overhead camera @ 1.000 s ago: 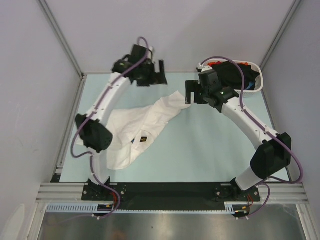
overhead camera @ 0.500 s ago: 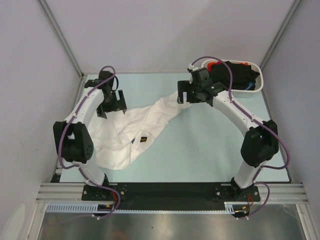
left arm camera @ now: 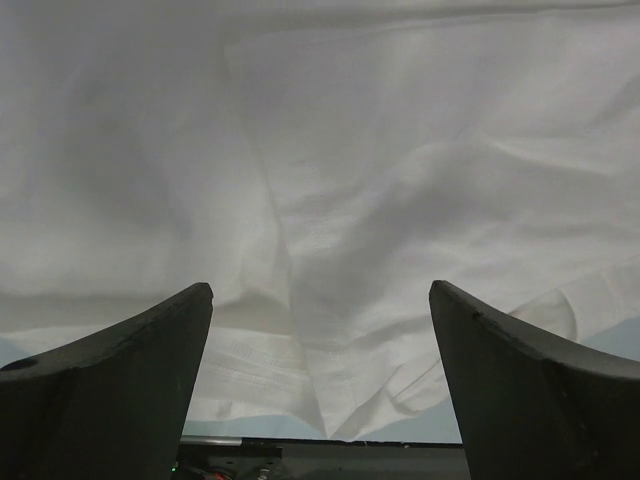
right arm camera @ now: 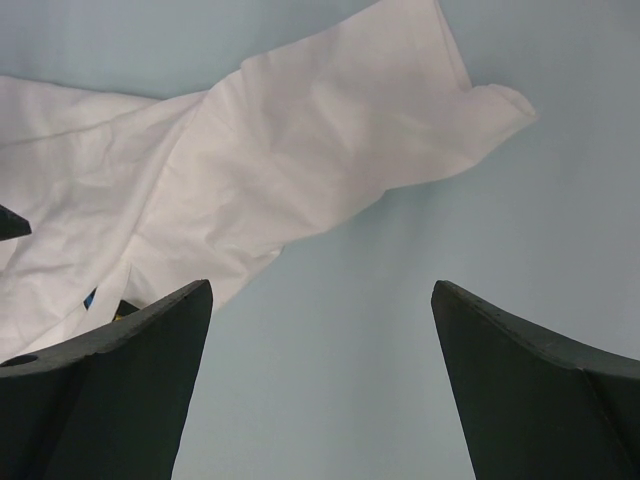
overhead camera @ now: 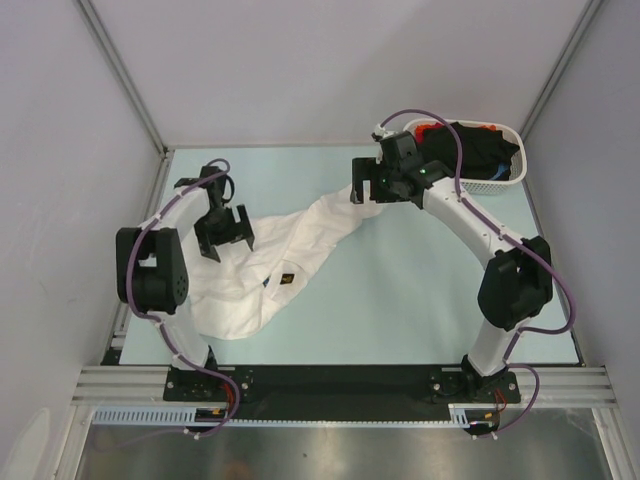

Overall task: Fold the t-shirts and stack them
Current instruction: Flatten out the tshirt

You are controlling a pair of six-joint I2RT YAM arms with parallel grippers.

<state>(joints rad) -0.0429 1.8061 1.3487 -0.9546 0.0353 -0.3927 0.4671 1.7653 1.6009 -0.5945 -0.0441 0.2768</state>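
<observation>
We see the white t-shirt (overhead camera: 300,240) lying crumpled and unfolded on the pale blue counter (overhead camera: 420,300). It stretches as a long diagonal band from the near left toward the far middle. A small dark badge (overhead camera: 287,279) shows on the cloth near its centre.

The left pincer (overhead camera: 228,248) is over the left part of the shirt with its jaws spread wide, grasping nothing. From its wrist camera we see wrinkled white fabric filling almost the whole view between the two dark fingers (left arm camera: 120,370). We cannot tell whether the tips touch the cloth.

The right pincer (overhead camera: 366,195) sits at the shirt's far end, likewise released and wide apart, with nothing between its jaws. Its wrist view shows the narrow end of the shirt spread ahead of the fingers, and bare counter directly between them.

At the far right corner of the counter stands a white perforated basket (overhead camera: 505,182). It holds a black garment (overhead camera: 480,148) heaped on top and a red garment (overhead camera: 430,130) peeking out at its left end, just behind the right arm's wrist.
</observation>
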